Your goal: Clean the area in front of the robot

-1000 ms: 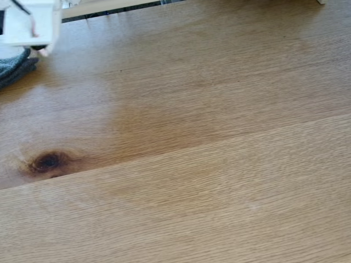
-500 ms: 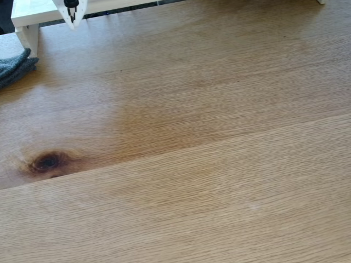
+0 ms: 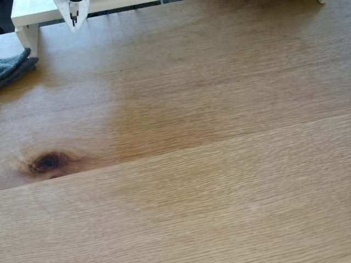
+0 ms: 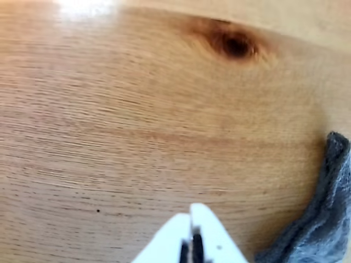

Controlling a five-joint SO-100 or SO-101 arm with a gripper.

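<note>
The area is a broad oak-grain tabletop [image 3: 208,164] with a plank seam, a dark knot [image 3: 48,162] and an amber patch. The robot's white pointed gripper [image 3: 74,23] hangs at the top left of the fixed view, above the table near the white shelf. Its two fingers are pressed together with nothing between them. In the wrist view the gripper [image 4: 193,212] points up from the bottom edge, shut, above bare wood [image 4: 137,126], with the knot [image 4: 236,45] far ahead. A grey cloth [image 3: 15,64] lies at the left edge; in the wrist view the cloth [image 4: 318,219] sits right of the fingertips.
A white raised shelf [image 3: 33,15] runs along the top left of the fixed view, its leg standing beside the cloth.
A second ago the arm's white body hung low over the cloth at the top left. It has risen and shifted right; the pointed tip now shows, and it barely moved in the last half second.
</note>
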